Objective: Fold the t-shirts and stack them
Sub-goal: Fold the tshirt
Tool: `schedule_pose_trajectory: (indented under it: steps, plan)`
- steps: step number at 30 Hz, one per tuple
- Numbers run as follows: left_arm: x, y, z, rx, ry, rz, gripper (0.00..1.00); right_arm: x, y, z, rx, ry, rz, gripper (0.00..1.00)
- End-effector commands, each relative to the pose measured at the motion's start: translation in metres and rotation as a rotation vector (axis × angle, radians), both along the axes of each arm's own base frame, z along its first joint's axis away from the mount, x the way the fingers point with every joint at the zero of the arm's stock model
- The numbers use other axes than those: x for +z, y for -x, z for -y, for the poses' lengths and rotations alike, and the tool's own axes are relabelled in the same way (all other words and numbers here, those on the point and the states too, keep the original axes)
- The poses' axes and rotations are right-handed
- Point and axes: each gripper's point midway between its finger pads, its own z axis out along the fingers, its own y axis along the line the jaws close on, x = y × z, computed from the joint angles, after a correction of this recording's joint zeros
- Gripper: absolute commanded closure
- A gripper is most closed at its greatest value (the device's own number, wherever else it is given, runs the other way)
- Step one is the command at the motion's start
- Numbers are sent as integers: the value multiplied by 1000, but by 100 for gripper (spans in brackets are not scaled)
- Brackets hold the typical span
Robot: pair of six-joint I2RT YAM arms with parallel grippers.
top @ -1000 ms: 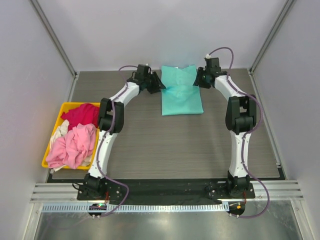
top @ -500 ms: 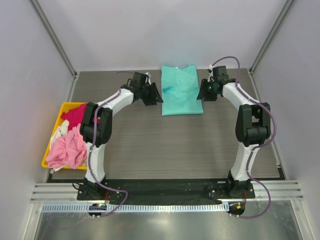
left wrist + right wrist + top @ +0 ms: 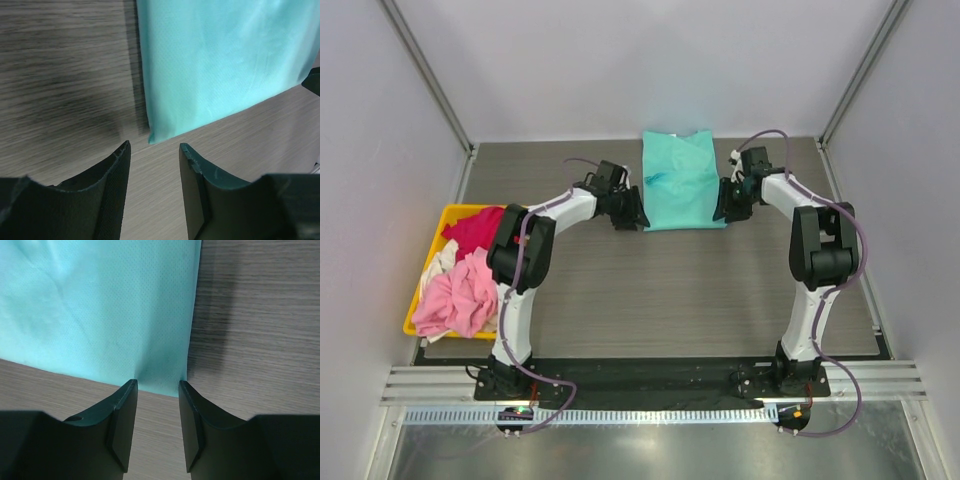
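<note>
Top external: grey wood-grain table (image 3: 670, 290) (pale walls (image 3: 620, 70)) — teal t-shirt (image 3: 682, 180) flat.

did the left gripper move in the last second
Yes. The left gripper has come toward the arm bases, away from the table back edge, down to the teal t-shirt near left corner.

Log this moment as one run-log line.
teal cloth t-shirt: flat long rectangle | left gripper: open, empty, by near-left corner | right gripper: open, empty, by near-right corner | yellow plastic bin: crumpled shirts waiting
</note>
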Motion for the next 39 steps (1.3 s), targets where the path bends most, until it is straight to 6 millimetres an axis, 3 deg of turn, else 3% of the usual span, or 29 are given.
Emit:
schedule_pose_trajectory:
  steps: [1,7,9,10,11,14,16,19,20,21,23,24,25,27,28,29,31,33,36,37,39]
  plan:
    - [-7,-8,1,-9,-8,21,55,-7,1,0,26,4,-3,56]
    - [-11,-10,12,-32,25,1,60,-16,-2,0,28,9,-14,57]
    - [-15,-10,13,-32,27,-9,70,-18,-1,1,19,13,-19,60]
    - [-15,-11,14,-31,27,-8,76,-19,-1,1,16,13,-22,67]
    - [-14,-10,13,-29,28,-11,88,-18,-1,1,14,11,-22,72]
    - [-17,-5,11,-4,25,-41,100,-17,4,-1,-5,-2,-31,93]
    - [-12,1,8,31,32,-60,100,-17,10,0,-49,-7,-50,99]
    - [-11,17,0,55,21,-86,100,-18,29,0,-84,15,-74,99]
    - [-19,31,-6,60,-3,-128,100,-26,44,1,-86,27,-103,99]
    - [-20,35,-10,71,-29,-133,100,-19,50,1,-94,30,-94,99]
    - [-15,49,-16,74,-59,-137,100,-26,72,1,-127,45,-129,99]
    - [-23,63,-22,74,-83,-160,100,-18,77,0,-129,40,-113,99]
    - [-15,69,-21,68,-82,-148,100,-19,85,-2,-128,47,-120,99]
    - [-22,91,-28,63,-110,-180,100,-25,108,1,-152,72,-150,99]
    - [-23,98,-29,63,-127,-179,100,-17,114,-1,-153,63,-134,99]
    - [-16,105,-31,64,-128,-170,100,-25,130,-1,-166,67,-164,99]
    - [-22,127,-36,67,-145,-202,100,-20,142,-1,-167,70,-149,99]
    - [-15,139,-36,62,-151,-186,98,-28,161,5,-193,88,-179,98]
    - [-10,154,-45,71,-178,-186,92,-26,177,-1,-186,63,-183,91]
    - [-7,155,-47,77,-183,-182,87,-25,179,-1,-186,65,-179,82]
    - [7,150,-50,92,-188,-148,84,-19,181,2,-199,69,-161,78]
